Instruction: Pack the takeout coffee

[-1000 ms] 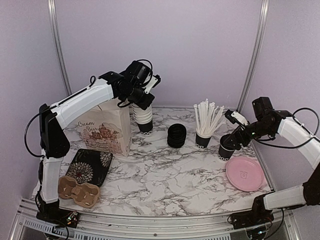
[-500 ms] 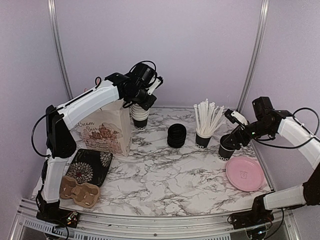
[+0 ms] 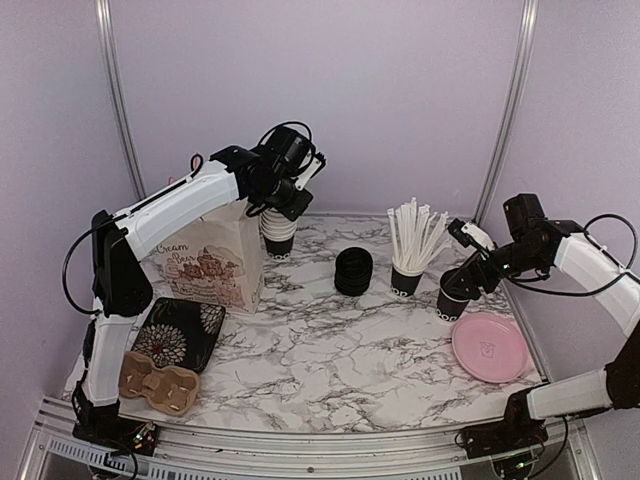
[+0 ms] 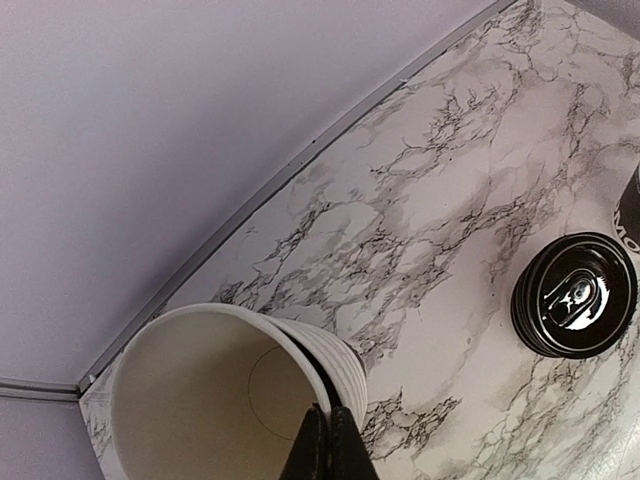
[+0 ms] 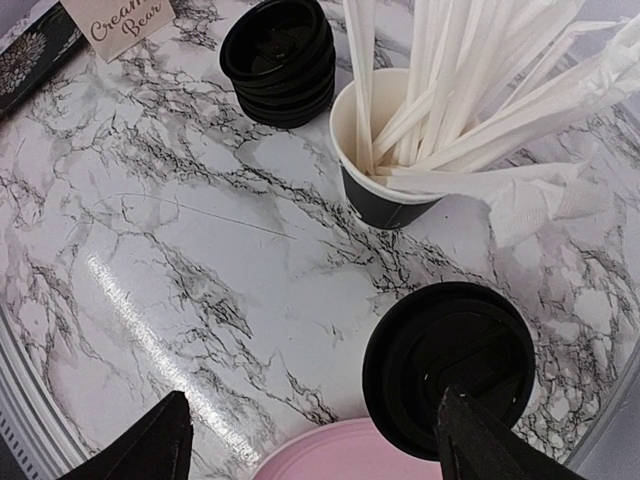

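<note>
straw cup (image 3: 406, 280) crowds the lidded cup (image 3: 452, 298); marble (image 3: 330, 370) in front lies open.

We read "Cream Bear" in script on the paper bag (image 3: 205, 270); white lettering low on the lidded black cup (image 3: 450, 303) is too small for us to make out.

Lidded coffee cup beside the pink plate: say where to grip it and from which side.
Grip the lidded cup around its wall below the lid, from the right, away from the straw cup. It stands upright; the open right end effector probably spans it.
</note>
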`<action>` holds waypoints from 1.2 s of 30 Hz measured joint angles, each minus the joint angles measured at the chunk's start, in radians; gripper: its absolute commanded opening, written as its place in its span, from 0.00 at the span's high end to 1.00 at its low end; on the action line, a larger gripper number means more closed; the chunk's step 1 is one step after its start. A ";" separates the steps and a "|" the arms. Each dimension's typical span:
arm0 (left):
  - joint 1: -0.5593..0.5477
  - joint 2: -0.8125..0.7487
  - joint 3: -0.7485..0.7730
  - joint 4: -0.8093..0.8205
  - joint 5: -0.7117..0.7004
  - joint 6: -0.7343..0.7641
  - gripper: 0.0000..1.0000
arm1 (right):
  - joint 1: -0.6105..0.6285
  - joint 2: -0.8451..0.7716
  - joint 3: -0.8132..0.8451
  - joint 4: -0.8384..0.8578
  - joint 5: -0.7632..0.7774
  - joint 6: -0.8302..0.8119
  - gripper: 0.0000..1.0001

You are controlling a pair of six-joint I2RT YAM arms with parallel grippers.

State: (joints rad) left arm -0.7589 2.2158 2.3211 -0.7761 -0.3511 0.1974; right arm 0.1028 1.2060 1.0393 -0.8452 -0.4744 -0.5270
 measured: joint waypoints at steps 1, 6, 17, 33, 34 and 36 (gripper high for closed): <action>0.000 0.000 0.000 0.000 -0.008 -0.004 1.00 | 0.000 0.000 0.000 0.000 0.000 0.000 0.18; 0.015 0.000 0.007 -0.005 0.079 -0.060 1.00 | 0.000 0.000 0.000 0.000 -0.005 0.000 0.18; -0.034 0.006 0.040 0.006 -0.069 -0.047 1.00 | 0.000 0.000 0.000 0.000 -0.014 0.001 0.18; -0.015 0.019 0.101 -0.011 -0.098 -0.098 1.00 | 0.000 0.000 0.000 0.000 -0.015 0.003 0.18; -0.022 0.019 0.101 -0.010 -0.102 -0.091 1.00 | 0.000 0.000 0.000 0.000 -0.015 0.003 0.18; -0.039 0.019 0.101 -0.010 -0.105 -0.076 1.00 | 0.000 0.000 0.000 0.000 -0.015 0.003 0.18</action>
State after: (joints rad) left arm -0.7982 2.2349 2.4222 -0.7856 -0.4557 0.1211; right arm 0.1028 1.2060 1.0393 -0.8448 -0.4896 -0.5236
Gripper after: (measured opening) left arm 0.024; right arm 0.819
